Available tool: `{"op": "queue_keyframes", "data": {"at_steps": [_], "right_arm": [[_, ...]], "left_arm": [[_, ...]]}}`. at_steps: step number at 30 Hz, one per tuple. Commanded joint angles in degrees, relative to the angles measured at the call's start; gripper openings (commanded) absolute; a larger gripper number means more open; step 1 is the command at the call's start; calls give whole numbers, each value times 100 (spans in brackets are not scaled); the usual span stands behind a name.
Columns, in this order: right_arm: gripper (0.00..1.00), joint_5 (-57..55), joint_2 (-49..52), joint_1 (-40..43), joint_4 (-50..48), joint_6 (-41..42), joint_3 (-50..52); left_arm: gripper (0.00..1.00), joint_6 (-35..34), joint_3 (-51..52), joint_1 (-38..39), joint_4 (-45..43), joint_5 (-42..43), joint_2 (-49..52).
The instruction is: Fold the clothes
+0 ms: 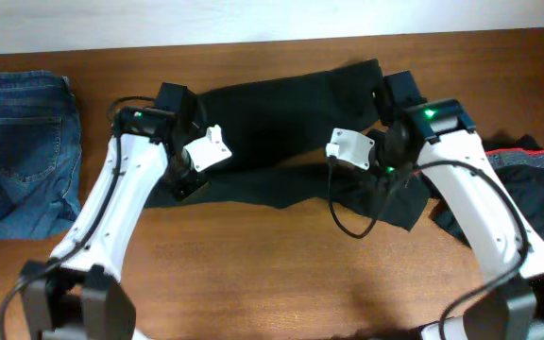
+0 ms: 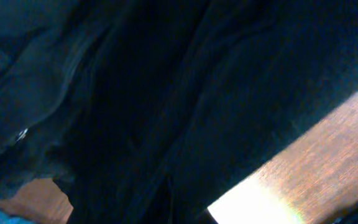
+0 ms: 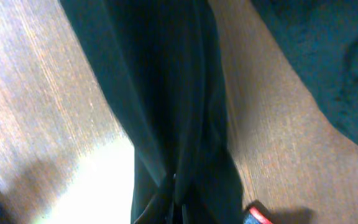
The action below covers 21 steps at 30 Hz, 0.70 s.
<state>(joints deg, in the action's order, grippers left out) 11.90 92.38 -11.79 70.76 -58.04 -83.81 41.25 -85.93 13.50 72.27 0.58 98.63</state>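
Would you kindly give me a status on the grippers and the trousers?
Left gripper shut on black trousers. Right gripper shut on same. Trousers stretched between them. Jeans far left, clear.

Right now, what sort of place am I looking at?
Most likely a robotics lab bench for folding practice: two white robot arms over a wooden table, black trousers spread across it, blue jeans folded at one end.

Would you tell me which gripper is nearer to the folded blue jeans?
Left. The left gripper is on the end of the black trousers that lies beside the blue jeans. The right gripper is at the trousers' other end, much farther away.
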Motion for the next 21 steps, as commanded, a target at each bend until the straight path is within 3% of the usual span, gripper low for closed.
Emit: {"op": "queue_keyframes", "data": {"at_steps": [1,14,18,21], "right_arm": [[4,-57,-468,-33,153,179,-140],[4,-61,-839,-428,815,459,-136],[4,-83,-839,-431,577,413,-136],[4,-221,-833,-431,-118,-22,-125]], "left_arm": [[1,-308,-146,-9,48,-188,-737],[0,-518,-144,245,732,-57,-1346],[0,-531,-138,286,476,-57,-1344],[0,-527,-127,284,-227,-63,-1252]]}}
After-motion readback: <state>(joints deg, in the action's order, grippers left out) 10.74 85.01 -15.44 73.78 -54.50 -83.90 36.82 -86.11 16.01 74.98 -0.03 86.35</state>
